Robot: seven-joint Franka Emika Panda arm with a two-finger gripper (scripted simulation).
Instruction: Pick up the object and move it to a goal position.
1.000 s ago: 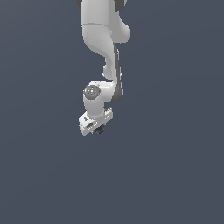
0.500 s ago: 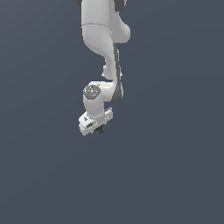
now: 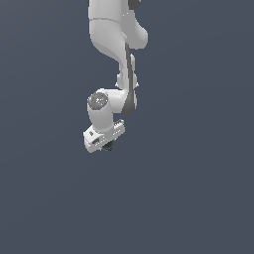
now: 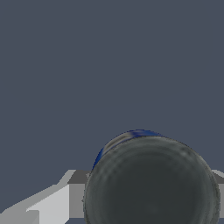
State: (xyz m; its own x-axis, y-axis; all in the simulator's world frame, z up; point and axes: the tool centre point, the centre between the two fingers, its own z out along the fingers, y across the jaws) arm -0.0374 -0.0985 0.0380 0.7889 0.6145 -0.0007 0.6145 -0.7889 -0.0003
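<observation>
The white gripper [image 3: 105, 144] hangs at the end of the arm, in mid-frame of the exterior view. The object [image 3: 109, 147] shows there only as a tiny dark blob with a hint of blue, peeking out under the hand. Up close in the wrist view, the object [image 4: 151, 183] is a large dark, nearly black round shape with a blue patch along its rim. It sits between the grey fingers [image 4: 77, 194], one on each side and touching it. The gripper is shut on the object.
The white arm [image 3: 111, 30] comes down from the top of the exterior view. Around it there is only a plain dark grey-blue surface [image 3: 198, 188] with no edges or other objects in view.
</observation>
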